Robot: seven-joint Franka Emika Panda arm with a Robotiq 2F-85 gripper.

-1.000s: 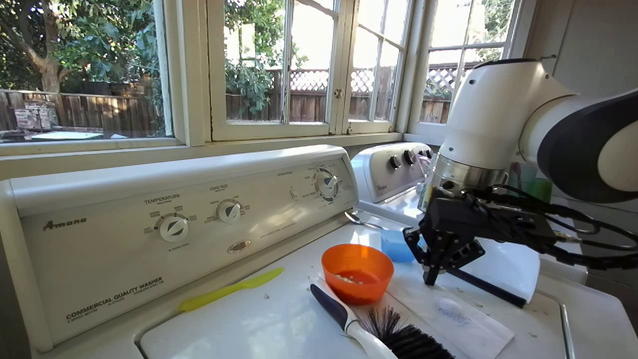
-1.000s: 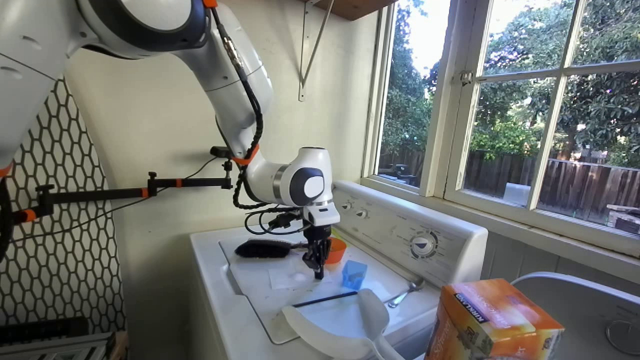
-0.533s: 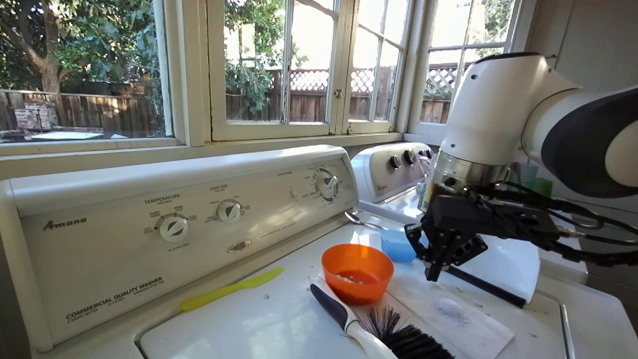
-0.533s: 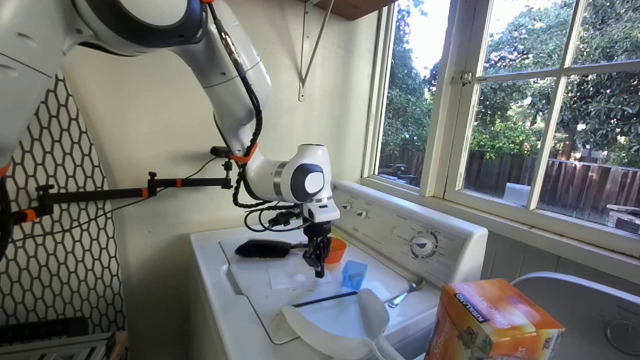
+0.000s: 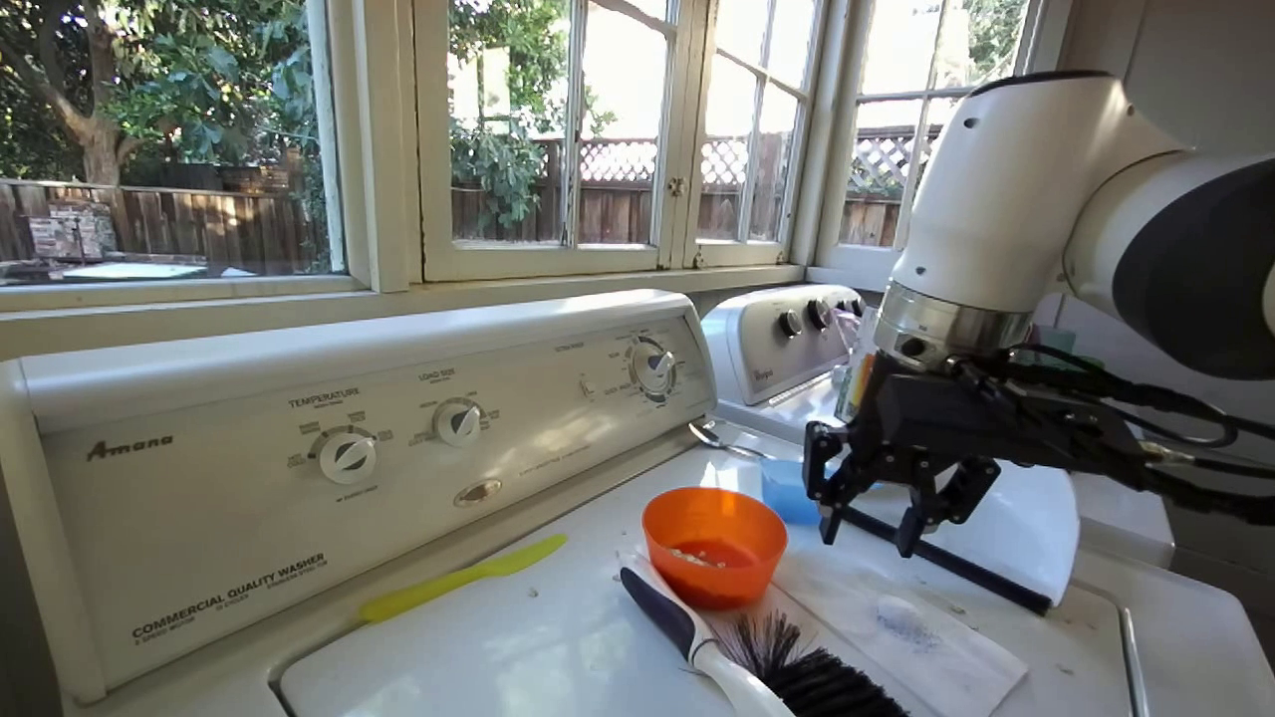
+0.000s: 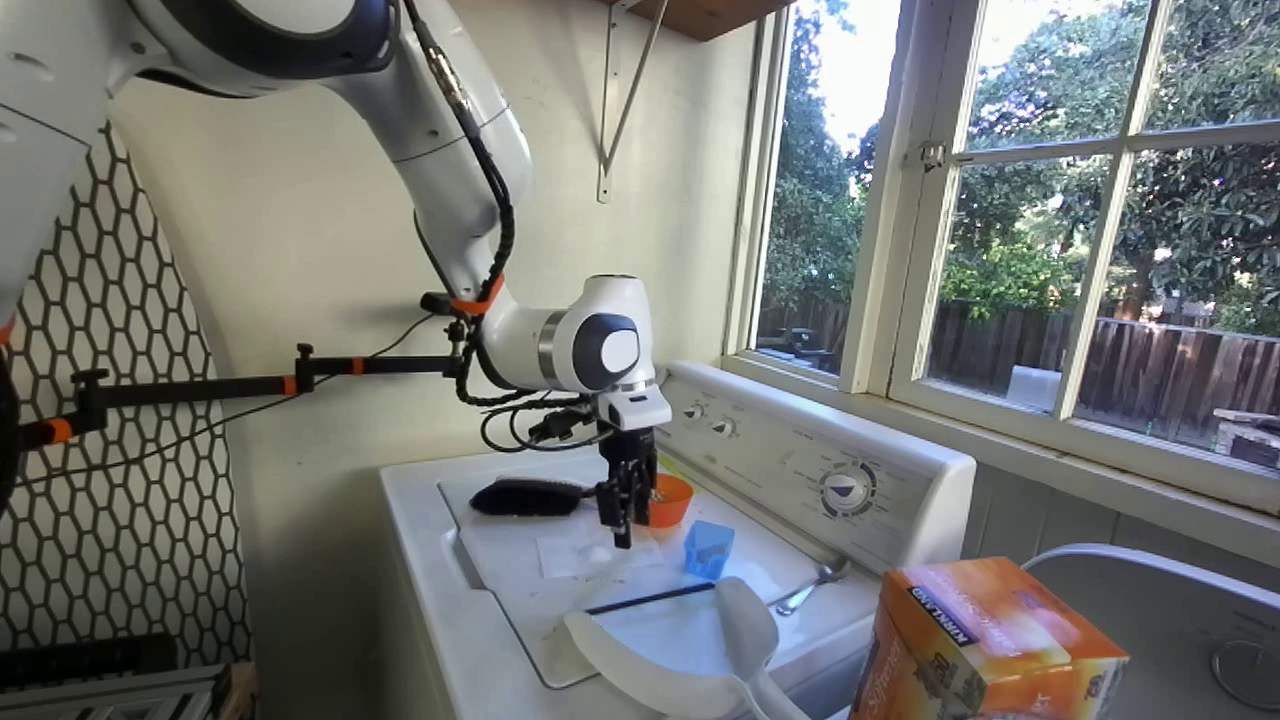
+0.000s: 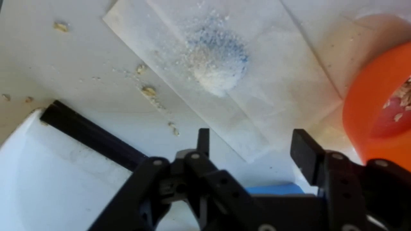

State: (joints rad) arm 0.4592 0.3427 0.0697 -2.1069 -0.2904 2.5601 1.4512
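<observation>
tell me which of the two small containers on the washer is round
The orange bowl, beside the brush handle: its rim is round, while the blue container has flat sides and corners.

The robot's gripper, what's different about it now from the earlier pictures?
The gripper lifted a little and opened; earlier it was shut. I don't see anything it picked up or let go. The paper with its powder, the orange bowl, the blue container and the brush stayed put.
</observation>
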